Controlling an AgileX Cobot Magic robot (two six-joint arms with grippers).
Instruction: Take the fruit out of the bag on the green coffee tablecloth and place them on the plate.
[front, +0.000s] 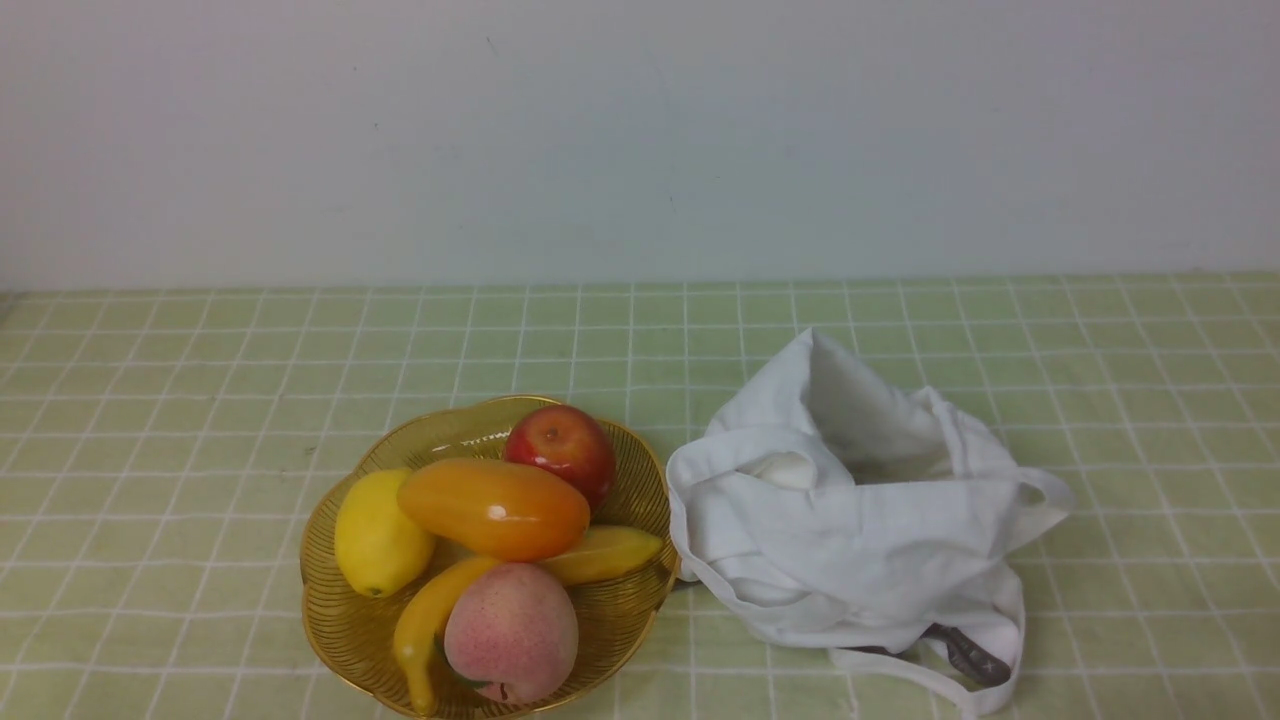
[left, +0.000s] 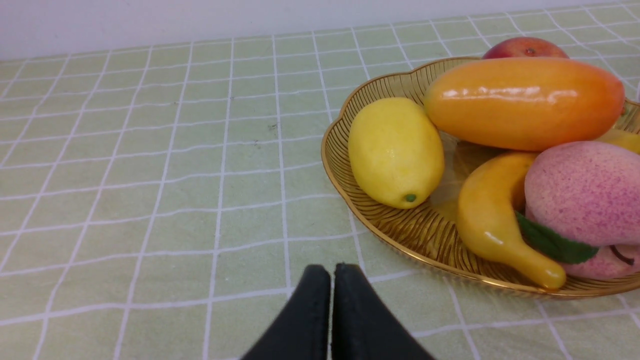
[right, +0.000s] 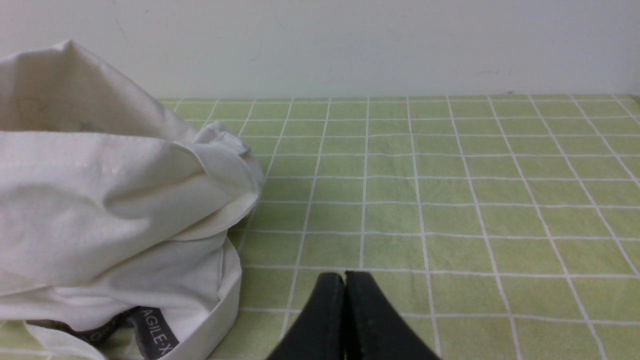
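The orange-yellow oval fruit (front: 494, 508) lies in the golden wire plate (front: 340, 620), on top of the other fruit; it also shows in the left wrist view (left: 525, 102) in the plate (left: 400, 230). The white cloth bag (front: 850, 520) slumps open on the green tablecloth (front: 180, 420) right of the plate; I see no fruit inside it. Its grey tag (right: 155, 335) shows in the right wrist view beside the bag (right: 100, 200). My left gripper (left: 332, 272) is shut and empty near the plate. My right gripper (right: 345, 280) is shut and empty beside the bag. Neither shows in the front view.
The plate also holds a red apple (front: 562, 448), a yellow lemon (front: 375, 535), a curved banana (front: 425, 625) and a pink peach (front: 510, 632). A pale wall (front: 640, 140) stands behind the table.
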